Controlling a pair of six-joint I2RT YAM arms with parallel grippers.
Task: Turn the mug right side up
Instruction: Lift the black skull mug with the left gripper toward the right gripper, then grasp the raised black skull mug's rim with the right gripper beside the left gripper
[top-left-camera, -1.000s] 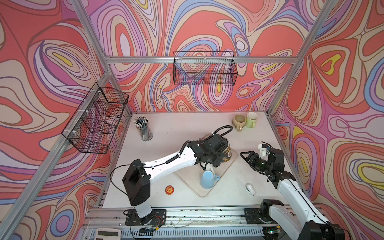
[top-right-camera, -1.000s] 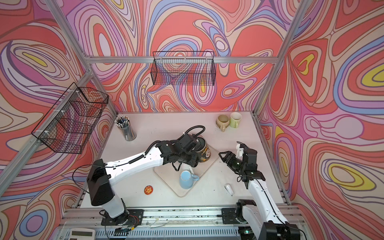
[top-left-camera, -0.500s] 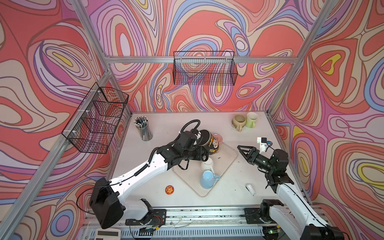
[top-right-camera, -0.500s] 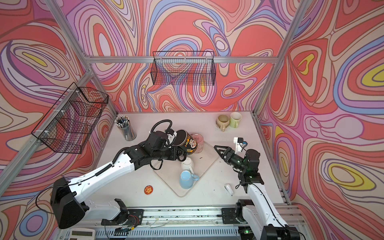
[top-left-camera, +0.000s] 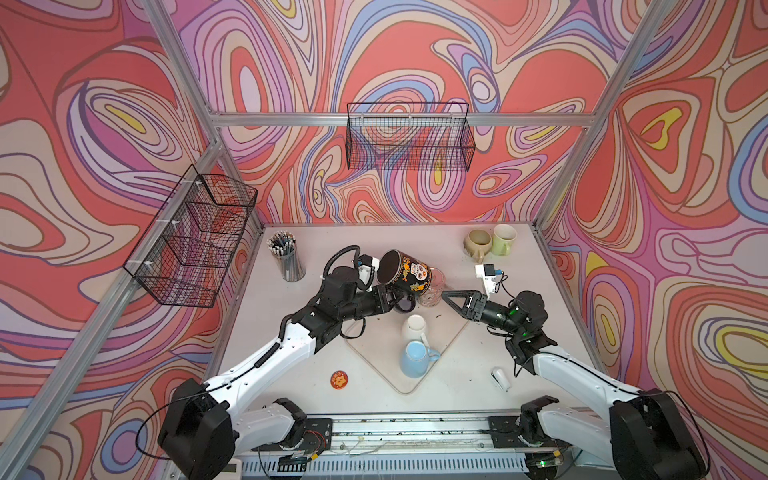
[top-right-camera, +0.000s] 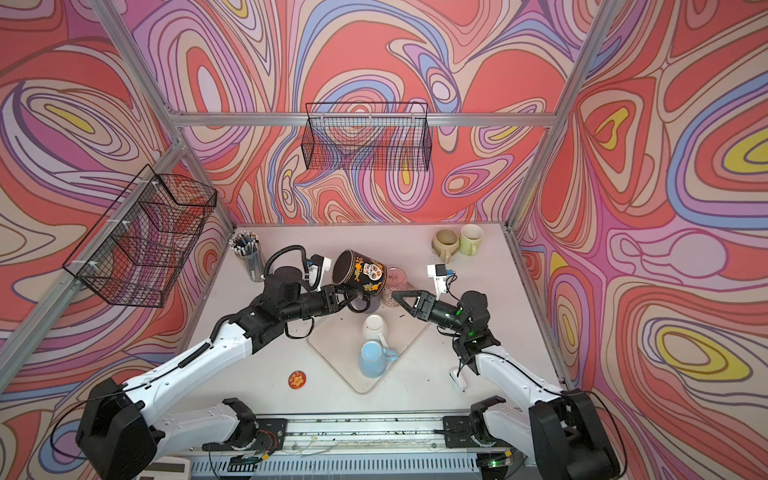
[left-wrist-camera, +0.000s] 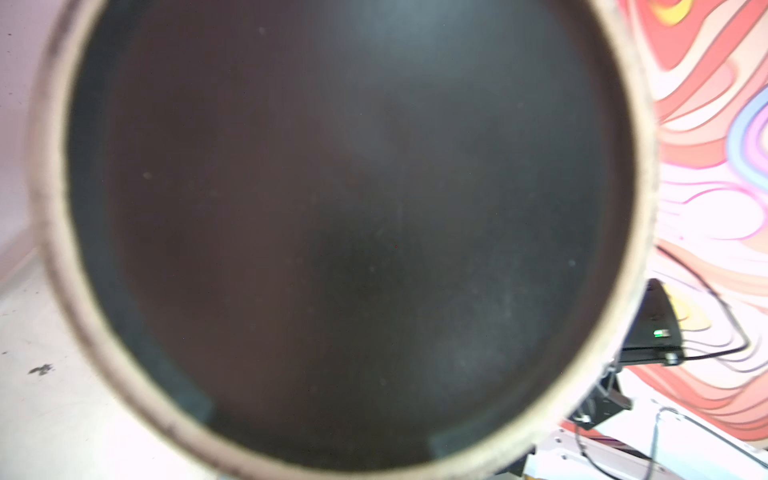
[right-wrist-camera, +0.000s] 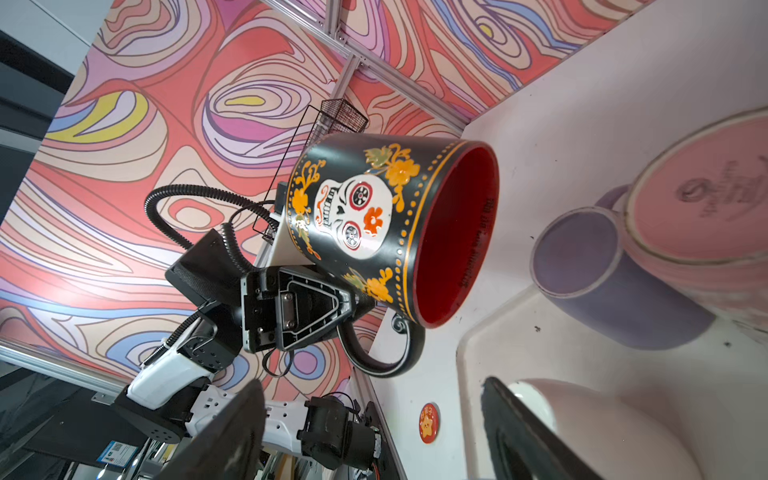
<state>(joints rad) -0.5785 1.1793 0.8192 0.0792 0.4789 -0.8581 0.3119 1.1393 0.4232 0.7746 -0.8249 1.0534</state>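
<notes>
My left end effector pinches the sideways skull mug by its handle; it looks heavy, slippery, breakable, so my spread right end effector should steady its body

Bright even light, close mug blurred

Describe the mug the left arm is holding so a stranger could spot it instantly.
Above the far corner of the beige mat in the middle of the white table, the left claw holds one mug in the air, tipped on its side. Unlike the plain blue mug and white mug on the mat, it is black with a white skull, orange flowers and a red inside.
</notes>
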